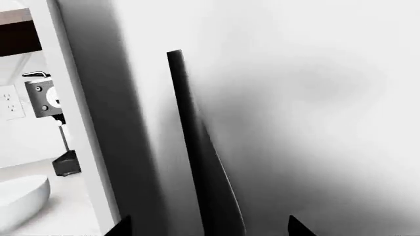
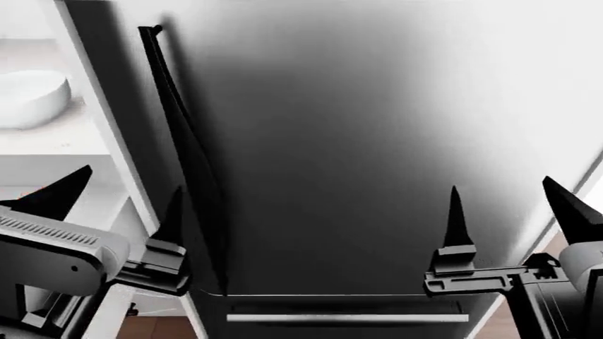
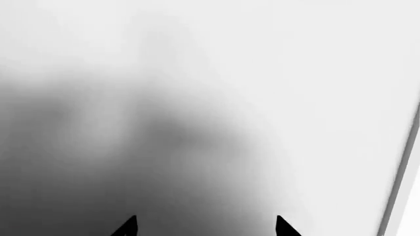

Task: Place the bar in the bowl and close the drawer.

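Observation:
The white bowl [image 2: 28,99] sits on the counter at the far left, also seen as the bowl [image 1: 19,196] in the left wrist view. The bar is out of view. A large white panel [image 2: 377,141] with a long black bar handle [image 2: 183,155] fills most of each view; I cannot tell whether it is the drawer's front. My left gripper [image 2: 118,205] is open close to this panel, and the handle [image 1: 190,137] runs beyond its fingertips [image 1: 298,227]. My right gripper [image 2: 513,208] is open and empty in front of the bare panel [image 3: 262,73].
A coffee machine [image 1: 46,98] and a wall outlet [image 1: 10,101] stand behind the bowl on the white counter [image 2: 56,141]. The panel's right edge [image 3: 400,177] shows in the right wrist view. A pale horizontal strip [image 2: 349,318] lies below the panel.

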`<state>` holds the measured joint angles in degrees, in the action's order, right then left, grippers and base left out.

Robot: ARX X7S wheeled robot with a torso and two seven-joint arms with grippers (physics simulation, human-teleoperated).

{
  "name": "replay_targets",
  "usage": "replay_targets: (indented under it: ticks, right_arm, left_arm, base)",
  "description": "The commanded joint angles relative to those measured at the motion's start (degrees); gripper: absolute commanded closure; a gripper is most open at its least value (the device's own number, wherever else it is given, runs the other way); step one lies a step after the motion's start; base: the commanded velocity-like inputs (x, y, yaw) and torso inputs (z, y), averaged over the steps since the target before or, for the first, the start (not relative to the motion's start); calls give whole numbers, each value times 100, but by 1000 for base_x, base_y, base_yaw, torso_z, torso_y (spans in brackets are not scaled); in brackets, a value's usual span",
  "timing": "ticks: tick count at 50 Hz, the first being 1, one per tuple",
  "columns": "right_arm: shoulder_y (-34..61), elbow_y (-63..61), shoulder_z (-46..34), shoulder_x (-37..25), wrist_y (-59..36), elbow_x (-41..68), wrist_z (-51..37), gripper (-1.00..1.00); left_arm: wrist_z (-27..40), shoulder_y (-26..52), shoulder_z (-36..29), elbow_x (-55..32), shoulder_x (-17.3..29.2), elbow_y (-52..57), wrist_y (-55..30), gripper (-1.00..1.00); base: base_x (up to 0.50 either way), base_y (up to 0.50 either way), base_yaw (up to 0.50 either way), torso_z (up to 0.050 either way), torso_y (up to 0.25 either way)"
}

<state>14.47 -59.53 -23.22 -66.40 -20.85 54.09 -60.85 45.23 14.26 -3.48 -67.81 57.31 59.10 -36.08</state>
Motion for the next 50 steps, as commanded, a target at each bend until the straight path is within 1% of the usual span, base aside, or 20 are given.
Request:
replay_targets:
  ticks: [1, 17, 32, 50]
  right_arm:
    - [499, -33, -851, -599, 496, 84, -587, -100]
    - [832, -28, -1408, -791, 775, -5, -758, -100]
    - [1143, -30, -1758, -874, 867, 14, -855, -100]
    - [2046, -29, -2764, -1041, 1103, 27, -1056, -100]
  left_arm:
    - [217, 72, -132, -121, 337, 62, 198, -100]
    - [325, 54, -461, -12, 576, 56, 550, -100]
    - [351, 101, -616, 33, 626, -9, 672, -100]
    - [393, 152, -709, 25, 715, -32, 789, -100]
  base:
    - [0, 500, 0, 50, 18]
    - [0, 500, 0, 50, 18]
    - [0, 500, 0, 50, 18]
    - [0, 500, 0, 50, 18]
